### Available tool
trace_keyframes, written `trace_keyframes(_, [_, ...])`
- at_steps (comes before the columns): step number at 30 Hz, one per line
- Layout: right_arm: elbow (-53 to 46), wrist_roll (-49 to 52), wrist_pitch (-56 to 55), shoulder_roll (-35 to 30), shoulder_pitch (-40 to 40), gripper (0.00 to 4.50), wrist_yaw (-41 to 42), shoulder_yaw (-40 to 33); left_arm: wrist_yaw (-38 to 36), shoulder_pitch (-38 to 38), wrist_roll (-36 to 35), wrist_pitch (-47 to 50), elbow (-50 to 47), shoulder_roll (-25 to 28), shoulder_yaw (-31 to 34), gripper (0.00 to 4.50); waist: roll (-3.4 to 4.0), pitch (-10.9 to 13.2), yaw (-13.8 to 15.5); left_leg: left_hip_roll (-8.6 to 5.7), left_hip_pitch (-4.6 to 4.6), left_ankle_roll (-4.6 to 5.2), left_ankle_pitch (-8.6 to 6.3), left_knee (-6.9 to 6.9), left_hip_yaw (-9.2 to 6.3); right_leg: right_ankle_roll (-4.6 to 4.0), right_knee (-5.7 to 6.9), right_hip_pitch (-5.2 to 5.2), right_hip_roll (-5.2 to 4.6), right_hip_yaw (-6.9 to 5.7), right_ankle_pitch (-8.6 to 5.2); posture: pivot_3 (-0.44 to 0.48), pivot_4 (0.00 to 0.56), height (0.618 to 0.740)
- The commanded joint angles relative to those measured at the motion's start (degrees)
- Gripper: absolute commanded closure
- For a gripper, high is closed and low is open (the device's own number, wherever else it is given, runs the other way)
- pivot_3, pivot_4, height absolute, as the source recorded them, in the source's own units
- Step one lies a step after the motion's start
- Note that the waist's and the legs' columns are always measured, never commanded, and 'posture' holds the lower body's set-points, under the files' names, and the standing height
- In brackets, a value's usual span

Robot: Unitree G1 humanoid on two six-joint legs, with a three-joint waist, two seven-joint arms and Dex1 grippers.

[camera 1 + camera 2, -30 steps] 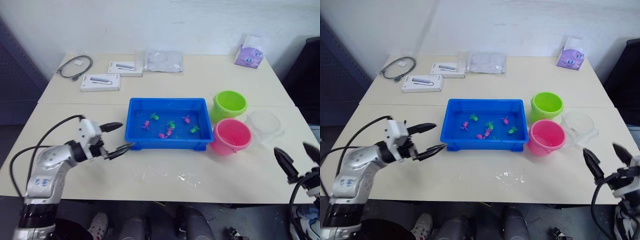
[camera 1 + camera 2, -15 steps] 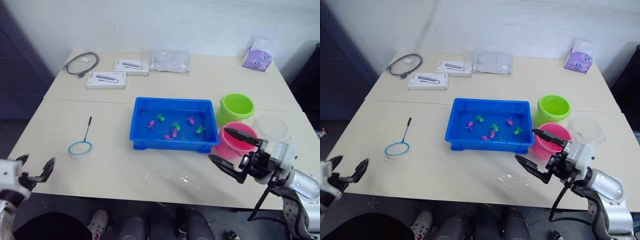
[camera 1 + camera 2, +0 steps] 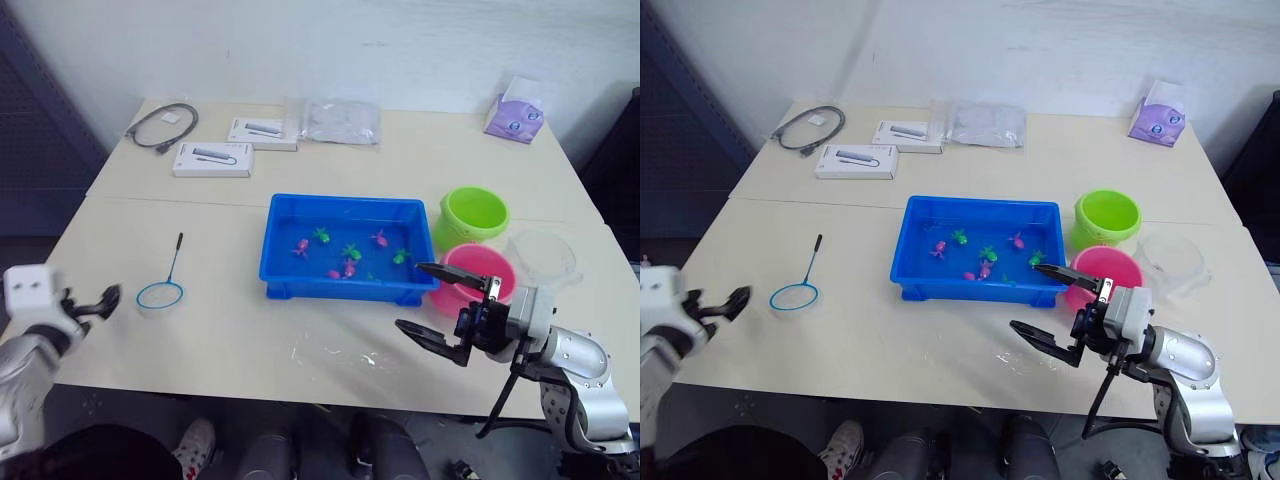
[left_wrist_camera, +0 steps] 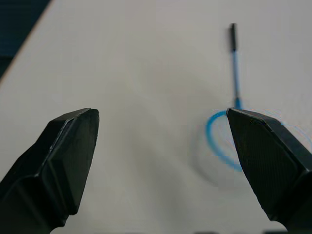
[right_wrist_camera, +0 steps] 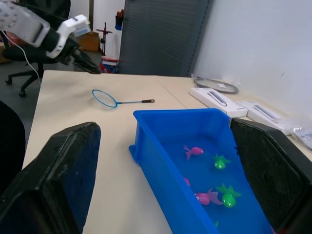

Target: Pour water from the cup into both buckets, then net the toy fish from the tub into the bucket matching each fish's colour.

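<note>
The right gripper [image 3: 1040, 302] hangs over the table [image 3: 250, 340] just in front of the tub's [image 3: 275, 275] front right corner, fingers spread wide and holding nothing; the left gripper [image 3: 98, 301] sits at the table's left edge near the net [image 3: 160, 293], fingers wide apart and empty in the left wrist view. The net lies flat on the table left of the tub, handle pointing away from the robot. Green and pink toy fish [image 3: 350, 251] sit in the tub; the green bucket [image 3: 471, 216], pink bucket [image 3: 470, 277] and clear cup [image 3: 543, 255] stand to its right.
</note>
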Motion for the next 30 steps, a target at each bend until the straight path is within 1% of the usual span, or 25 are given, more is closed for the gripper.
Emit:
trace_keyframes(1, [-3.98,-0.63,1.03,0.23,-0.96,0.05,-2.76,1.21,-1.05,-8.44,3.54,3.63,7.17,3.06,-7.03,0.0,0.0,0.0,-0.01,0.01,-0.04,-0.04,0.03,0.0,-0.01,0.0,0.0,-0.04,0.03,-0.03,0.0,0.0,0.15,0.74])
trace_keyframes(3, [-4.88,-1.07,1.56,-0.11,-1.06,0.05,-3.82,1.66,-1.7,-14.38,6.57,3.9,14.35,4.1,-11.99,0.0,-0.01,0.0,-0.15,0.0,-0.02,-0.08,0.05,0.0,0.0,0.0,0.18,-0.05,0.06,-0.06,0.0,0.0,0.15,0.74])
trace_keyframes(6, [-5.41,-1.66,1.55,-0.36,-0.75,0.05,-5.05,1.47,-2.55,-18.85,8.07,4.61,19.98,4.26,-14.58,0.0,-0.01,0.0,-0.69,0.0,-0.04,-0.13,0.09,0.0,0.04,0.0,0.2,-0.06,0.12,-0.07,0.0,0.0,0.15,0.74])
trace_keyframes(9, [-5.57,-2.2,0.95,-0.39,-0.11,0.05,-6.2,0.97,-4.2,-20.96,8.88,6.34,23.58,3.86,-17.05,0.0,-0.02,0.0,-1.08,0.01,-0.07,-0.11,0.1,0.0,0.06,0.0,0.17,-0.08,0.12,-0.12,0.0,0.0,0.15,0.74])
trace_keyframes(14, [-4.95,-2.73,-0.43,0.1,1.5,0.05,-7.51,0.38,-4.23,-22.95,10.2,2.11,31.07,0.59,-17.81,0.0,-0.03,-0.01,-0.89,0.0,-0.12,-0.07,0.14,0.06,0.03,0.01,0.13,-0.05,0.1,-0.19,0.0,0.0,0.15,0.74])
trace_keyframes(17, [-4.04,-3.2,-1.75,0.59,1.88,0.0,-7.59,0.8,-3.8,-23.71,11.39,-0.69,34.86,-0.96,-18.19,0.86,-0.02,-0.01,-0.26,-0.04,0.0,-0.08,0.24,0.07,0.04,0.02,0.19,0.02,0.05,-0.16,0.0,0.0,0.15,0.74])
trace_keyframes(20, [-2.45,-3.76,-3.13,1.01,1.59,0.0,-7.2,1.44,-3.45,-23.73,12.04,-1.35,35.86,-1.78,-18.11,2.24,-0.02,-0.01,-0.04,-0.04,0.19,-0.11,0.24,0.06,0.07,0.01,0.17,0.09,0.03,-0.07,0.0,0.0,0.15,0.74])
trace_keyframes(24, [0.06,-4.49,-5.48,1.23,1.15,0.0,-5.99,1.89,-3.61,-22.18,12.0,-1.06,35.81,-1.39,-17.15,4.17,-0.01,-0.02,-0.11,-0.04,0.26,-0.13,0.24,0.06,0.11,0.01,0.25,0.08,0.02,0.0,0.0,0.0,0.15,0.74])
trace_keyframes(25, [0.36,-4.5,-5.87,1.18,1.22,0.0,-5.77,1.84,-4.39,-21.76,11.59,-1.19,35.77,-0.93,-16.54,4.48,0.01,-0.02,-0.17,-0.04,0.28,-0.13,0.23,0.05,0.14,0.01,0.26,0.07,0.02,0.03,0.0,0.0,0.15,0.74])
trace_keyframes(28, [0.65,-3.02,-4.56,0.53,1.85,0.0,-4.78,1.77,-7.87,-21.16,8.65,-2.14,35.26,1.43,-12.38,4.48,0.0,-0.02,-0.67,-0.03,0.3,-0.14,0.23,0.04,0.17,0.0,0.28,0.07,0.02,0.07,0.0,0.0,0.15,0.74])
trace_keyframes(30, [0.54,-2.29,-3.74,0.34,2.13,0.0,-4.44,1.71,-8.33,-21.04,8.36,-2.28,34.93,1.92,-11.49,4.48,0.0,-0.02,-0.94,-0.02,0.29,-0.14,0.23,0.04,0.17,0.0,0.3,0.06,0.02,0.06,0.0,0.0,0.15,0.74])
